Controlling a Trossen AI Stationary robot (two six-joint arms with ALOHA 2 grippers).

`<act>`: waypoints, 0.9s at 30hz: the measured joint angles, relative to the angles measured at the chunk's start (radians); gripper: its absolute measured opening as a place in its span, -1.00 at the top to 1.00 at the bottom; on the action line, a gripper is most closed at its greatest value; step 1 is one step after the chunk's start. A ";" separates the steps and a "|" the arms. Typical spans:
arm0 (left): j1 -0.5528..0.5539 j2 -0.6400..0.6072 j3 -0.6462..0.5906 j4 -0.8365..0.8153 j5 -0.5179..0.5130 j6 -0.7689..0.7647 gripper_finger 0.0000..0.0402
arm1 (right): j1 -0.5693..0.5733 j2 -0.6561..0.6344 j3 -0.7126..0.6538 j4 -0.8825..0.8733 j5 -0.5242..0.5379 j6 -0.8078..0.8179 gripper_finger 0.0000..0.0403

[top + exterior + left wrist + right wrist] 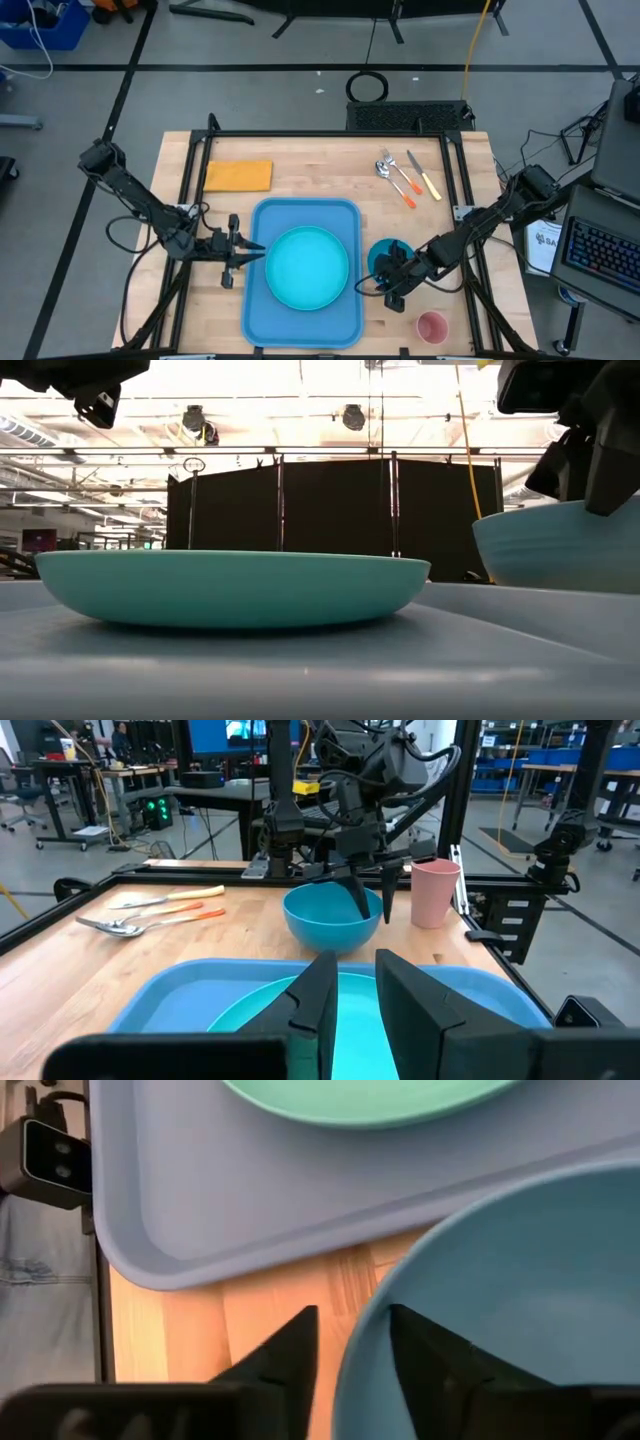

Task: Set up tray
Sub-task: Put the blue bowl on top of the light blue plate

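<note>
The light-blue tray (262, 325) lies at mid-table with the round turquoise plate (307, 267) flat on its floor. A blue bowl (385, 252) stands on the wood just right of the tray. My right gripper (353, 1325) is at the bowl's near rim and is closing on it. My left gripper (355, 970) hovers level over the tray's left rim, pointing across the plate. It is open by a narrow gap with nothing between its fingers. My right gripper straddles the bowl's rim (360, 1342) on the bowl's near side. One finger (430, 1365) is inside the bowl and one finger (285, 1355) is outside. The fingers slant down from the table's far right. The bowl sits upright on the table.
A pink cup (432, 327) stands near the front right corner, close in front of my right gripper. An orange-yellow napkin (238, 176) lies at the far left. Cutlery (405, 178) lies at the far right. Black frame rails run along the table's edges.
</note>
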 joint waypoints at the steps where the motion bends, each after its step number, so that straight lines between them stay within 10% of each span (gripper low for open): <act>1: 0.000 0.000 0.000 0.000 0.000 0.000 0.62 | 0.000 0.000 0.000 0.000 -0.001 -0.003 0.63; 5: 0.000 0.000 0.000 -0.001 0.000 0.000 0.62 | 0.000 -0.002 0.000 -0.001 -0.014 -0.019 0.93; 27: 0.000 0.000 0.000 -0.041 -0.002 -0.005 0.62 | 0.009 -0.026 0.108 -0.159 0.151 -0.107 1.00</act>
